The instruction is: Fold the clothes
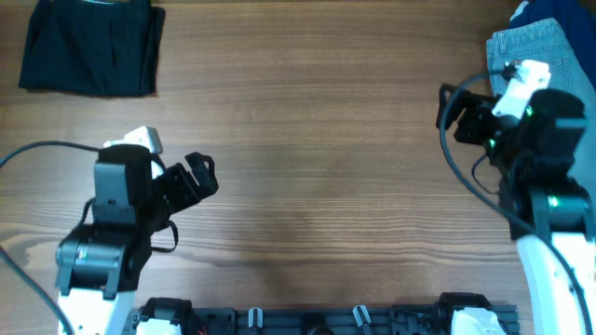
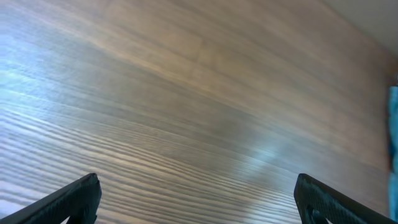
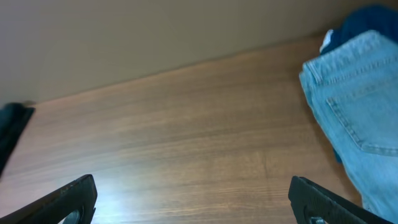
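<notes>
Black shorts (image 1: pixel 91 48) partly off-frame; denim shorts (image 1: pixel 538 45) partly beneath right arm (image 1: pixel 551 130).

- Pretty sure this is a robotics lab bench, not anybody's home.
- Two robot arms, the left arm (image 1: pixel 116 186) and the right arm (image 1: pixel 549 140), stand at the near edge of a wood-grain desk (image 1: pixel 326 140), with a black mounting rail (image 1: pixel 317 318) running along that same edge.
- Loose black cables (image 1: pixel 447 149) loop off the arms over the desk.
- Past the desk's far edge there's just a plain beige wall (image 3: pixel 155 31).
- Black shorts (image 1: pixel 93 46) at the desk's far-left corner and denim shorts (image 1: pixel 535 46) at its far-right corner are laid out like test props.
</notes>
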You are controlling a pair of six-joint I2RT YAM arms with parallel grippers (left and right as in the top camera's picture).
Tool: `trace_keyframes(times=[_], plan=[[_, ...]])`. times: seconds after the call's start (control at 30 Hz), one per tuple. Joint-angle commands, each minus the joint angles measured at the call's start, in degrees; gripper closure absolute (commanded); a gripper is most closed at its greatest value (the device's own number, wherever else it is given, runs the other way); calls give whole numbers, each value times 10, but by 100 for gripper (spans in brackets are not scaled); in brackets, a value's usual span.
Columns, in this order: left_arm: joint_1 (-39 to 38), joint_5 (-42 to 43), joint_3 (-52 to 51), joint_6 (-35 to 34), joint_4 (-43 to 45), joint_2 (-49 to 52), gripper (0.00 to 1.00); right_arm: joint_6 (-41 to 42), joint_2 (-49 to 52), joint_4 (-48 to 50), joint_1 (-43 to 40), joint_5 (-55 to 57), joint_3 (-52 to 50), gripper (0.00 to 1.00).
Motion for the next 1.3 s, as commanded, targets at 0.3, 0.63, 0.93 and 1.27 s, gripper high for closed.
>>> trace_keyframes(times=[0.3,0.63,0.93,1.27], plan=[[-3,-24,-1,-1,3,82,0,140,-32,70,-2,42,-1,0],[-3,-24,-1,-1,3,124,0,141,-212,-9,-2,123,-1,0],[-3,-24,-1,-1,3,127,0,204,-229,-38,-2,41,-1,0],[-3,-24,-1,-1,3,127,0,370,-229,-59,-2,14,-1,0]])
